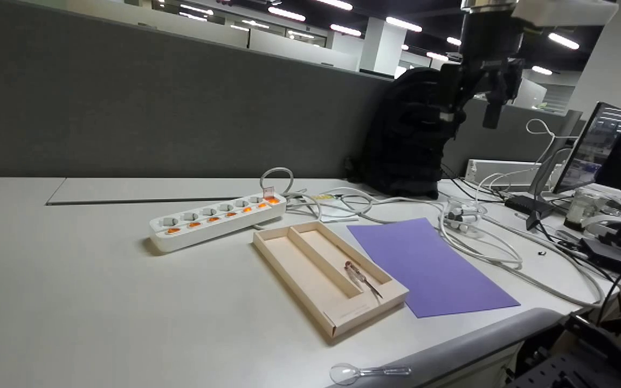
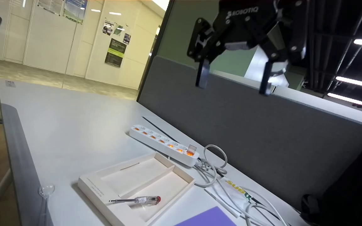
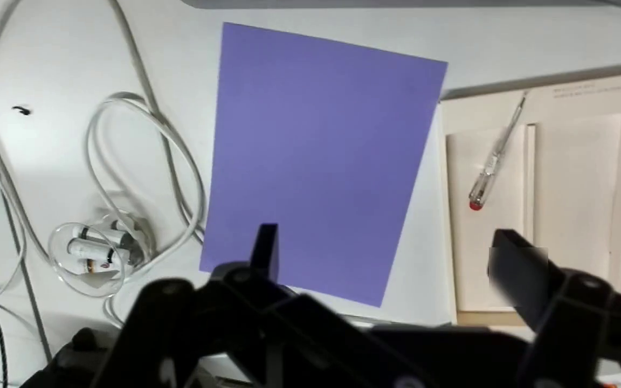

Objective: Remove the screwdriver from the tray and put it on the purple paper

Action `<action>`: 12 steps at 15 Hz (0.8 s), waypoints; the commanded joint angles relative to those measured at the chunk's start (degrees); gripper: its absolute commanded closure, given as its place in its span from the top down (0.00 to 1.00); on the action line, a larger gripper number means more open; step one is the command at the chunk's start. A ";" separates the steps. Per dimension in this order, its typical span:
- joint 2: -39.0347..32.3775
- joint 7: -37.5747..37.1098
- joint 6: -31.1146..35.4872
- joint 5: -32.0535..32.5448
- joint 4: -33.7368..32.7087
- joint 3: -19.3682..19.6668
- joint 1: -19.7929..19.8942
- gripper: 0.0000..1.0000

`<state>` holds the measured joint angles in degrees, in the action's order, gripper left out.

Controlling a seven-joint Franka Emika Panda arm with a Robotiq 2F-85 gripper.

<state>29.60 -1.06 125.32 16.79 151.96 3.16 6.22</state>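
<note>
The screwdriver (image 1: pixel 363 277) has a clear handle with a red end and a thin metal shaft. It lies tilted in one groove of the light wooden tray (image 1: pixel 309 272), its tip over the tray's end ledge. Both also show in an exterior view, screwdriver (image 2: pixel 140 200) and tray (image 2: pixel 130 175), and in the wrist view, screwdriver (image 3: pixel 496 156) and tray (image 3: pixel 574 183). The purple paper (image 1: pixel 432 264) lies flat beside the tray; it also shows in the wrist view (image 3: pixel 326 156). My gripper (image 2: pixel 233 90) is open and empty, high above the table; its fingers show in the wrist view (image 3: pixel 386 229).
A white power strip (image 1: pixel 219 222) lies beyond the tray, with white cables (image 1: pixel 364 200) trailing from it. A cup of small bottles (image 3: pixel 103 250) stands among cables past the paper. A clear spoon (image 1: pixel 367 372) lies at the table edge. A black backpack (image 1: pixel 402 140) leans on the partition.
</note>
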 commanded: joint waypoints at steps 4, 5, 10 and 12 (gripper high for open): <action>-6.03 -5.48 6.78 -7.76 5.71 -3.65 -2.63 1.00; -7.66 -4.27 6.34 -9.90 5.78 -3.71 -3.84 1.00; -10.40 -2.94 5.92 -12.40 6.01 -4.33 -5.62 1.00; -11.40 -2.81 5.91 -12.62 5.69 -4.34 -5.87 1.00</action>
<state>18.17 -3.91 131.39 4.25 157.72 -1.05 0.26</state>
